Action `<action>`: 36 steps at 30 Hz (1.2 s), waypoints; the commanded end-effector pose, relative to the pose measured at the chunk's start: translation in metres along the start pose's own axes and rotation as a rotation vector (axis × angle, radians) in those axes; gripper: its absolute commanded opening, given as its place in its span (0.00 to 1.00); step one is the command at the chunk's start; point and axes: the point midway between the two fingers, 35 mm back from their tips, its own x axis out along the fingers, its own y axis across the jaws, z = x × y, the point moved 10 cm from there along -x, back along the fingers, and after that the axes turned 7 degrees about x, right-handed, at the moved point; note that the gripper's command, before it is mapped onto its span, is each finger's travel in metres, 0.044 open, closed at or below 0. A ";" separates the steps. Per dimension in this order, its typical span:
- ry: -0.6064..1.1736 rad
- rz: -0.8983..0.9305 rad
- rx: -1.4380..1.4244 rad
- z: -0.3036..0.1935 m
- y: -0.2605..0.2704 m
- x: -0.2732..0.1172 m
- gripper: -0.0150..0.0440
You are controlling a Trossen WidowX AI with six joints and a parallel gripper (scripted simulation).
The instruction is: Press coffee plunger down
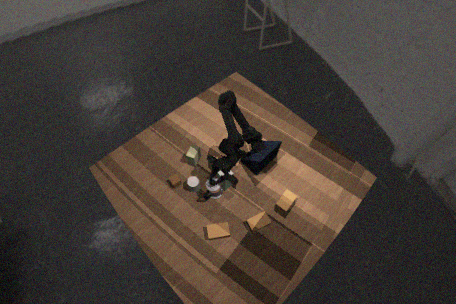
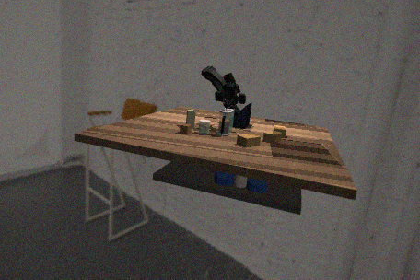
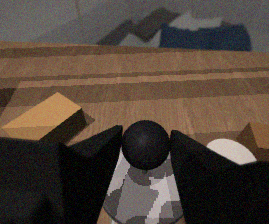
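Note:
The coffee press (image 1: 214, 193) (image 2: 228, 123) stands upright on the table, a clear cylinder with a pale lid. Its lid and body show below the fingers in the wrist view (image 3: 135, 192). The round black plunger knob (image 3: 145, 146) is low over the lid, with no rod visible between them from this angle. My gripper (image 3: 146, 134) (image 2: 227, 106) is above the press, pointing down, shut on the knob with one fingertip at each side. The lower rod and the filter inside the press cannot be made out.
A white cup (image 1: 193, 182) (image 2: 204, 127) (image 3: 231, 150) stands close beside the press. A small brown block (image 1: 174, 180) (image 2: 185, 129) and a pale green box (image 1: 192, 155) (image 2: 191, 117) are nearby. Tan blocks (image 1: 218, 231) (image 2: 248, 140) lie toward the front. A dark blue object (image 1: 262, 157) stands near the arm.

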 end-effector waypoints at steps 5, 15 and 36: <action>0.020 -0.012 -0.017 -0.003 0.001 0.003 0.47; 0.020 -0.012 -0.017 -0.003 0.002 0.004 0.47; 0.006 -0.004 -0.005 0.000 0.001 0.001 0.96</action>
